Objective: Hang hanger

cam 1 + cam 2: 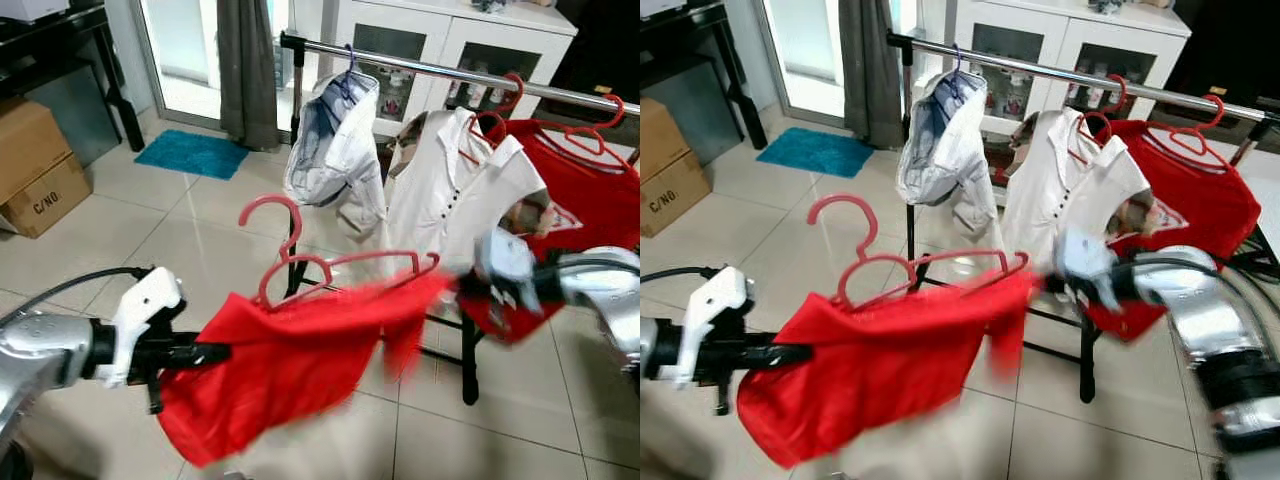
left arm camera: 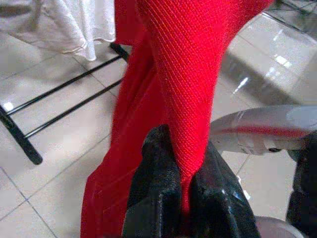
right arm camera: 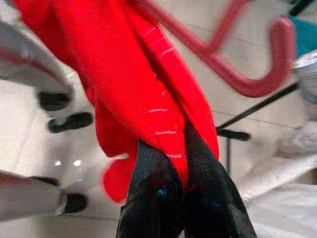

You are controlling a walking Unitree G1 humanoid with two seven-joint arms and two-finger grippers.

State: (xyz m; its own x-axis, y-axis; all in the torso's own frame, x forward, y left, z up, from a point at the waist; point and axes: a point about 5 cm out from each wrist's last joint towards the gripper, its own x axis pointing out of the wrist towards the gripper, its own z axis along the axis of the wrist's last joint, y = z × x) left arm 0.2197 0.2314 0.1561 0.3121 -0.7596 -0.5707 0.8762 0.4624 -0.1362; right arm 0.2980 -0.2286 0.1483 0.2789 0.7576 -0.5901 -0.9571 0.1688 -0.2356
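Note:
A red shirt (image 1: 290, 355) on a pink hanger (image 1: 300, 262) is stretched in the air between my two arms, in front of the clothes rail (image 1: 430, 68). My left gripper (image 1: 215, 353) is shut on the shirt's left shoulder, its black fingers (image 2: 156, 191) pinching the red cloth (image 2: 190, 89). On the other side, my right gripper (image 1: 455, 283) is shut on the right shoulder, the fabric (image 3: 143, 99) squeezed between its fingers (image 3: 148, 198). The hanger's hook (image 1: 272, 215) stands upright, below the rail and apart from it.
On the rail hang a grey-white shirt (image 1: 335, 150), a white blouse (image 1: 450, 190) and a red shirt (image 1: 575, 190) on a red hanger. The rack's black legs (image 1: 468, 365) stand on the tiled floor. Cardboard boxes (image 1: 35, 165) sit left, a teal mat (image 1: 192, 153) behind.

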